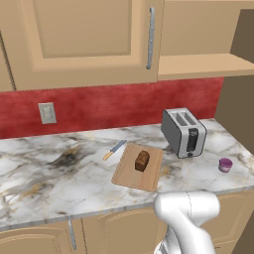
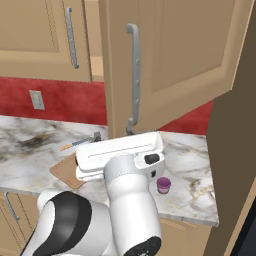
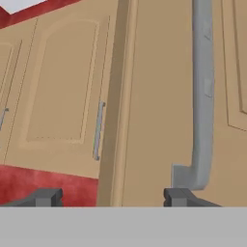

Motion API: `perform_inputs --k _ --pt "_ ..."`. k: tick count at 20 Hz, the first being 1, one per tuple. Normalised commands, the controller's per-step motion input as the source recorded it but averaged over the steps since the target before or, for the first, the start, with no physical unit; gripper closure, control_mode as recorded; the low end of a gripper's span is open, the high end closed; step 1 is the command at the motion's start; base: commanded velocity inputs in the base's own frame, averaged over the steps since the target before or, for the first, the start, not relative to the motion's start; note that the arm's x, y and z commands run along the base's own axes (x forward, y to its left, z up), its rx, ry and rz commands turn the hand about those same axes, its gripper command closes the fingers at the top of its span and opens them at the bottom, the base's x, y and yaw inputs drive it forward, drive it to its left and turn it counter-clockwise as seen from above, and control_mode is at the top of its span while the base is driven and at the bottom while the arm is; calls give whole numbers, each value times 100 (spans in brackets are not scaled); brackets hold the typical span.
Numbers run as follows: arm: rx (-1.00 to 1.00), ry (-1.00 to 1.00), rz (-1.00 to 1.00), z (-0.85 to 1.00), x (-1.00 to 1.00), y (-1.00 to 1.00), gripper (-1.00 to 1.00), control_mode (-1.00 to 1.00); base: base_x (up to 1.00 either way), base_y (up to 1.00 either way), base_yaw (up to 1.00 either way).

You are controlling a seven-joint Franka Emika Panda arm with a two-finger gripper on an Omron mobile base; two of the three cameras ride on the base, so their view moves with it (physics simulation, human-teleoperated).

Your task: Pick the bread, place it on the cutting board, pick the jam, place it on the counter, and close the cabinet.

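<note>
Two claw (image 3: pixel 112 198) fingertips stand apart — gripping nothing — at the open cabinet (image 3: pixel 159 96) door's handle (image 3: pixel 202 96).

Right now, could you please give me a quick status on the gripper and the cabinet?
Gripper open, empty, at the open tan wooden cabinet door. Dark brown loaf on the wooden cutting board, purple jam jar on the marble counter. Nothing blocking.

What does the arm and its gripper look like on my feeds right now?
The arm is glossy white with rounded, tubular links and a dark grey band at one joint near its base. The hand is a flat white block with a small dark round spot. The gripper ends in two small, blocky dark grey fingertips. No cables show.
</note>
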Motion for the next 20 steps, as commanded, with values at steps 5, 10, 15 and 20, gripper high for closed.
perform_inputs --k 5,10,15,20 --pt "0 0 3 0 41 28 -100 -100 0 0 0" --pt "0 0 0 0 46 31 -100 -100 0 0 0" --pt "0 0 0 0 39 31 -100 -100 0 0 0" --pt "0 0 0 0 38 25 -100 -100 0 0 0"
